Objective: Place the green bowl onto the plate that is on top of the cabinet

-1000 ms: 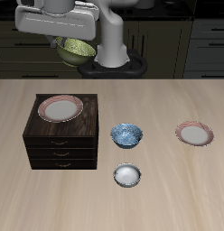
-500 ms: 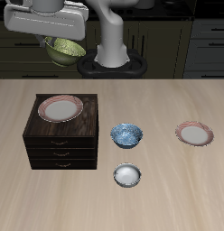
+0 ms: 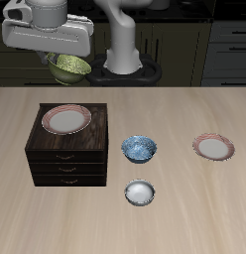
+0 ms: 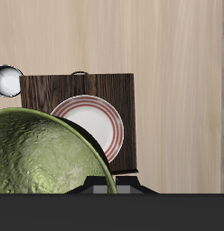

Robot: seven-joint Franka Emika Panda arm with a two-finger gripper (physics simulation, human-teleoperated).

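Note:
My gripper (image 3: 65, 60) is shut on the green bowl (image 3: 69, 66) and holds it high in the air, above and behind the cabinet (image 3: 70, 147). The bowl fills much of the wrist view (image 4: 42, 153), mottled olive green. The plate (image 3: 66, 119) with a pinkish-red rim lies flat on top of the dark-brown cabinet; the wrist view shows the plate (image 4: 94, 124) on the cabinet top (image 4: 42, 90) below the bowl, partly covered by the bowl's rim. The fingers show at the bottom of the wrist view, on the bowl's rim.
A blue patterned bowl (image 3: 141, 149) stands beside the cabinet. A small white-grey bowl (image 3: 140, 191) sits nearer the table's front edge and shows in the wrist view (image 4: 7, 80). A second identical plate (image 3: 213, 147) lies on the table far from the cabinet.
My gripper has carried the green bowl sideways, away from the robot's base and toward a spot over the cabinet, and slightly lower. Nothing on the table has moved.

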